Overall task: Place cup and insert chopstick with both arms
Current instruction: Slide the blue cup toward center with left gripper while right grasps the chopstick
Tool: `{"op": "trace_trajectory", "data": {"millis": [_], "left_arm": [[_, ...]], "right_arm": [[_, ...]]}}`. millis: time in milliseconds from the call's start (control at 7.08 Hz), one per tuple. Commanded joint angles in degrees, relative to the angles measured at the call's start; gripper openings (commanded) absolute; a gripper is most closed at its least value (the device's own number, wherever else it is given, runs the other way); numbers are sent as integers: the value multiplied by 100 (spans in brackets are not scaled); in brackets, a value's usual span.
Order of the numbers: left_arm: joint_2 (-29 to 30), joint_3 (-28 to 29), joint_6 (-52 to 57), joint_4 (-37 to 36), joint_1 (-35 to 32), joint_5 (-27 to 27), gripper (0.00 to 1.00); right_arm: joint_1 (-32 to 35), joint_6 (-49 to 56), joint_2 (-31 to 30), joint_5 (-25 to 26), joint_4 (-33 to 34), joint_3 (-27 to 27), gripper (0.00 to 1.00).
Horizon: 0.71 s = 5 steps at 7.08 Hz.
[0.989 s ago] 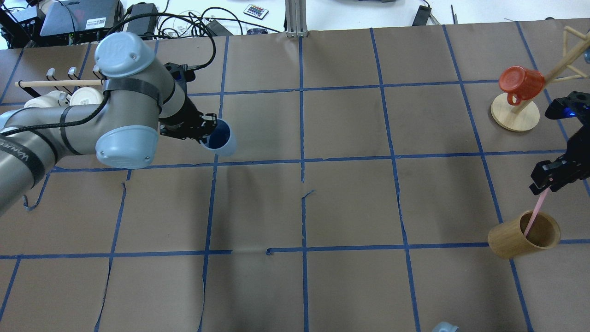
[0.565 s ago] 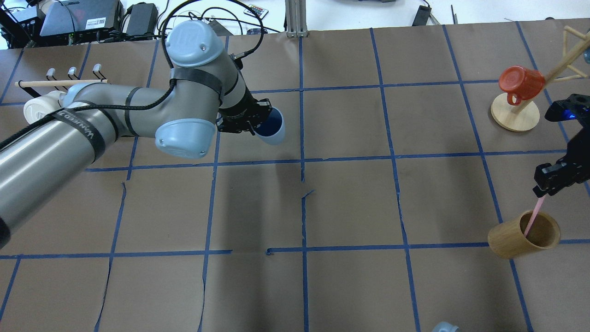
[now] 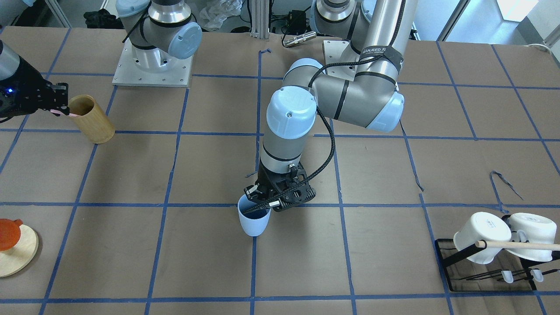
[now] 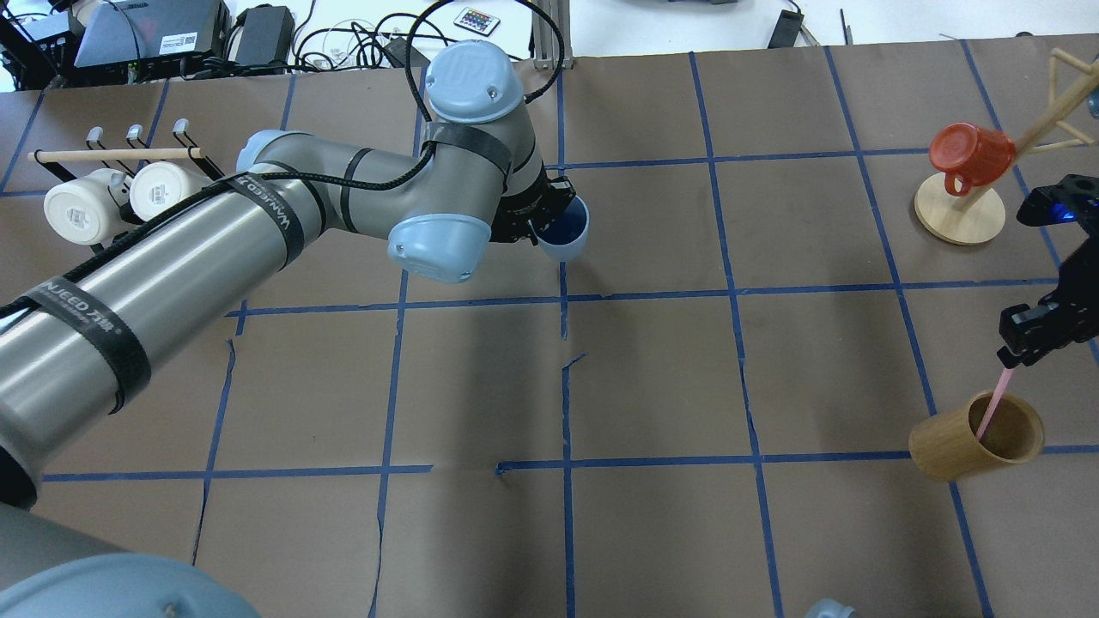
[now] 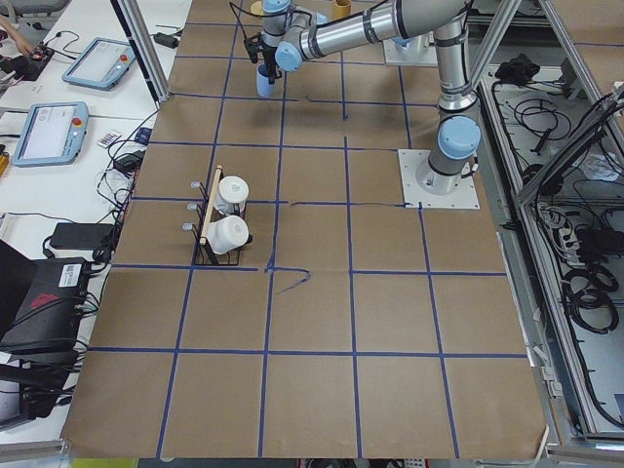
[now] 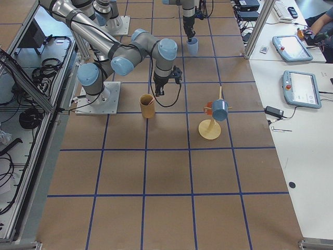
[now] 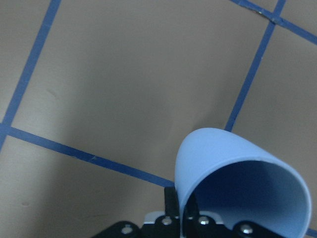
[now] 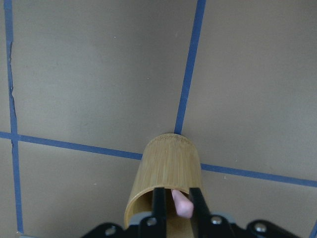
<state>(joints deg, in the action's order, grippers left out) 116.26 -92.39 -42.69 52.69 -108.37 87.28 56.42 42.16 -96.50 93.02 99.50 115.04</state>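
My left gripper (image 4: 539,221) is shut on the rim of the light blue cup (image 4: 564,233), one finger inside it and one outside. The cup hangs mouth-up, slightly tilted, near the table's centre line at the far side (image 3: 253,222). I cannot tell whether its base touches the paper. It fills the lower right of the left wrist view (image 7: 233,171). My right gripper (image 4: 1015,354) is closing on the top of the pale pink chopstick (image 4: 993,402). The chopstick's lower end stands inside the tan bamboo cylinder (image 4: 974,439), as the right wrist view (image 8: 182,206) also shows.
A wooden mug tree (image 4: 960,210) with a red mug (image 4: 970,153) stands at the far right. A black rack with two white mugs (image 4: 112,196) and a wooden rod (image 4: 112,154) is at the far left. Brown paper with blue tape lines covers the table (image 4: 652,378).
My left arm has swung right with the blue cup, from the left part of the table to near the centre line. My right gripper has barely shifted and is now closing on the chopstick.
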Motion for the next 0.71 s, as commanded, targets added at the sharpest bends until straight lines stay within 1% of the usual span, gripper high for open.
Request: {"op": "trace_trajectory", "data": {"millis": [0,565], "left_arm": [[98,36,23,5,-71,25,0],[177,1,120,14,-62,87,0]], "right_arm": [[0,20,-1,180,-1,-113,0],[18,3,-1,93,-580,-911,0]]}}
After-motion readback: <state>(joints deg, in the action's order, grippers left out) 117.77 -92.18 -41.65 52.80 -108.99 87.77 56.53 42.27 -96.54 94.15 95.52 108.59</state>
